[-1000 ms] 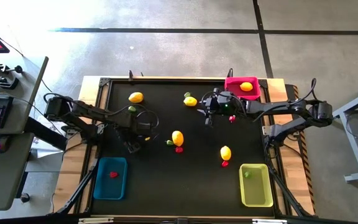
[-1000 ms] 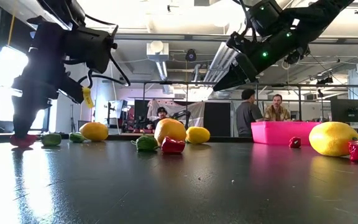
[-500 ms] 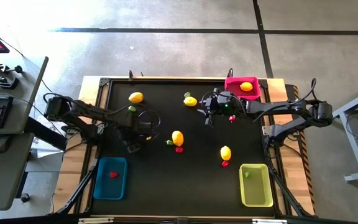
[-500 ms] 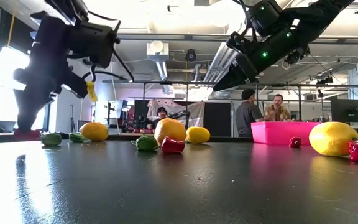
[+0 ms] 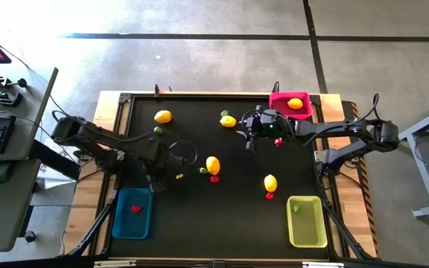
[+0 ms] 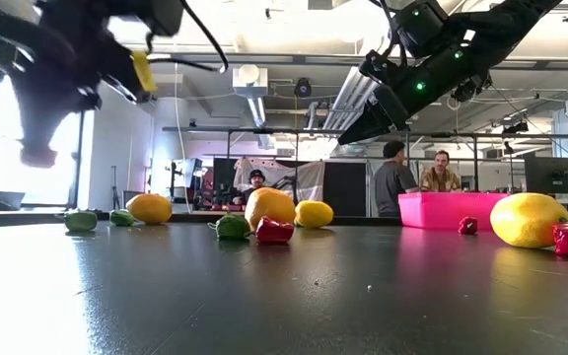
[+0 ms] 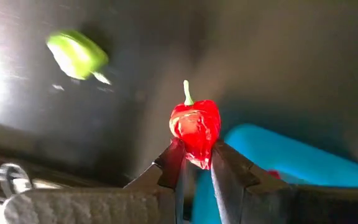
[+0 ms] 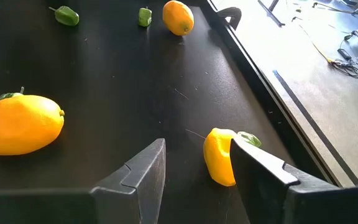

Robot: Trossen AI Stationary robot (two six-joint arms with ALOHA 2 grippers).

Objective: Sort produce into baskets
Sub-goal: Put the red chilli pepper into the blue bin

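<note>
A: High view, item by item?

B: Black table (image 5: 222,216). Blue basket (image 5: 132,214) at the near left corner, one red piece (image 5: 135,209) inside. Yellow-green basket (image 5: 307,221) at the near right corner, one green piece (image 5: 296,209) inside. Pink-red basket (image 5: 290,105) at the far right corner, holding a yellow fruit (image 5: 295,103). Loose on the table — four more yellow fruits, one of them mid-table (image 5: 213,164) with a green piece and a red piece just beside it. Left gripper (image 5: 157,183) sits just beyond the blue basket's far edge; right gripper (image 5: 249,138) hangs near the pink-red basket.

A: Low view?

B: Left gripper (image 6: 39,153) raised above the table at the picture's left, a small red piece at its tip. On the table: yellow fruits, green pieces, red pieces (image 6: 273,230). People stand in the room behind.

A: Left wrist view?

B: Left gripper (image 7: 197,155) — fingers clenched on a red pepper (image 7: 195,124), stem pointing away from the fingers. The blue basket (image 7: 291,162) lies beyond it; a green piece (image 7: 76,55) rests on the table apart.

A: Right wrist view?

B: Right gripper (image 8: 194,165), fingers spread, grasping nothing. A yellow fruit (image 8: 219,155) lies on the table, partly hidden behind one finger (image 8: 260,168). A large yellow fruit (image 8: 18,123) lies to one side.
</note>
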